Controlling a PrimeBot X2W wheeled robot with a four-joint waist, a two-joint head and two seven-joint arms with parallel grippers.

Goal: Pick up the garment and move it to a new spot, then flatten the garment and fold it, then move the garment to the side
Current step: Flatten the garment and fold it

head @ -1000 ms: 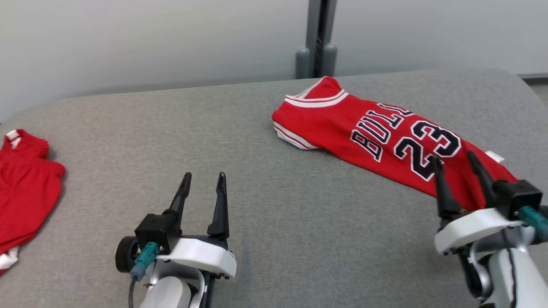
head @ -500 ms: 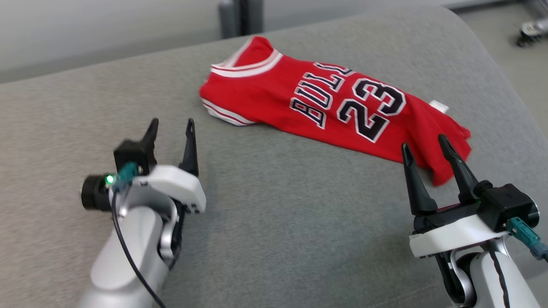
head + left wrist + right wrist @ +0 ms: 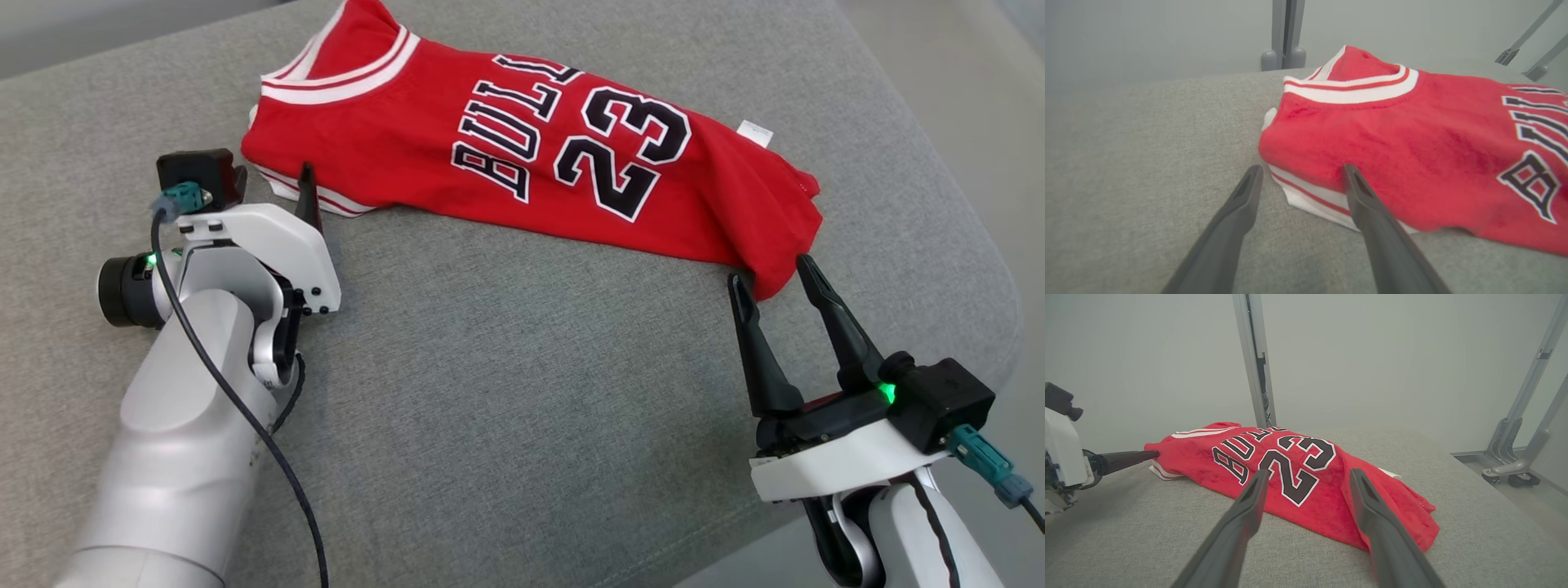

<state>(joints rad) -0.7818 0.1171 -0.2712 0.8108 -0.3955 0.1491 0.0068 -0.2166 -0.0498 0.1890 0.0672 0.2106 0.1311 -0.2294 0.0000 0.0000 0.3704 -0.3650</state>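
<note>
In the head view a table [image 3: 506, 392] covered in grey woven cloth, with a rounded corner at the right, carries a red Bulls "23" jersey [image 3: 408, 155] lying flat and slantwise across its far part, collar toward the left. Pale floor [image 3: 939, 73] shows beyond the right edge. The left pincer [image 3: 273, 184] stands at the striped edge near the collar. The right pincer [image 3: 771, 271] has its tips at the hem corner. Both are spread wide and hold nothing. In the left wrist view the parted fingers frame the white-and-red trim, one fingertip [image 3: 1349, 173] lying against the red cloth, though contact cannot be told. A grey post [image 3: 1284, 36] rises behind against a plain pale wall [image 3: 1147, 36]. In the right wrist view the fingers open toward the hem, and metal frame legs [image 3: 1515, 457] stand on the floor at the right. Compared with a second ago, the head camera has swung, so the jersey shows higher and further left. The left pincer, then well short over bare cloth, is now at the jersey's edge.
</note>
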